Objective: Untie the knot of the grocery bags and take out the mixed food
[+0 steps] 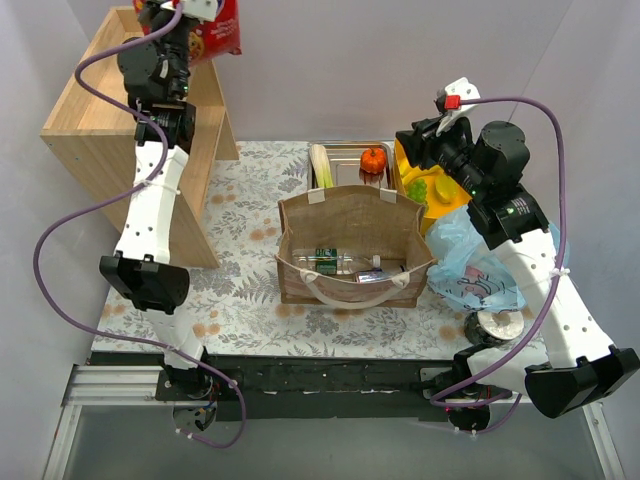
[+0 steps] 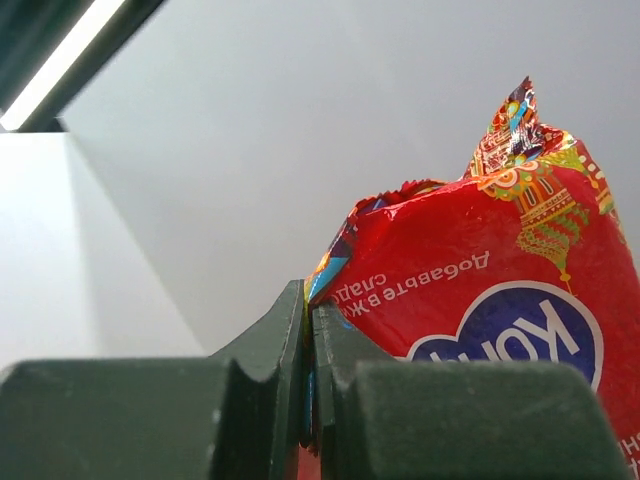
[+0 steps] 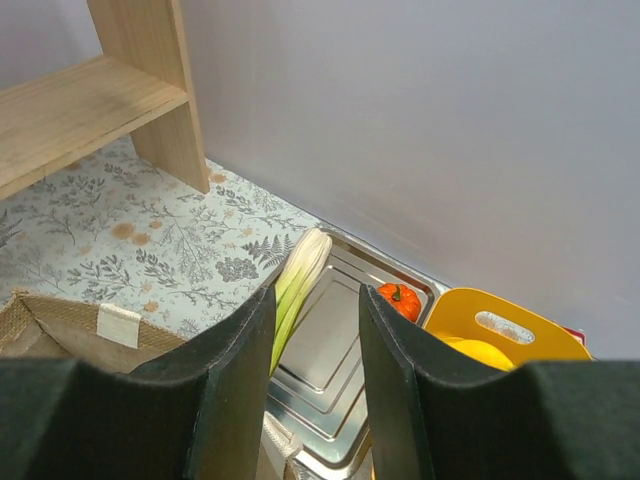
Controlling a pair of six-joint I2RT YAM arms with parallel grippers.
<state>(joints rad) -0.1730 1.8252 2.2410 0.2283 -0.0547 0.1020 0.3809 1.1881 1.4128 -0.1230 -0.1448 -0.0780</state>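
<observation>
Left gripper (image 2: 310, 300) clenched on one edge of the red crisp packet (image 2: 480, 290), both fingers pressed flat on the foil. White Cyrillic writing on the red face, upside down in the wrist view, first word like "Добавьте". Beside it a blue oval logo with white letters, partly hidden by the gripper finger, not readable whole. Long axis of the packet in line with the fingers, crimped patterned end pointing away from them. Held high at the far left, above the top of the wooden shelf (image 1: 95, 125), with only the grey wall behind.

Brown jute carrier (image 1: 350, 235) upright in the middle of the flowered table cloth (image 1: 240, 200), mouth open upward, clear bottle (image 1: 335, 262) lying lengthwise on its bottom. Light-blue plastic bag (image 1: 470, 270) just right of the carrier, partly under the right arm; knot not to be made out. Steel tray (image 3: 330, 350) behind the carrier, close to the back wall. Pale-green leek (image 3: 300, 270) along its left rim, small orange pumpkin (image 3: 398, 298) at its far side, yellow tub (image 3: 500, 325) just right of it. Right gripper (image 3: 315, 300) released and empty, hovering above the yellow tub. Free cloth between shelf and carrier.
</observation>
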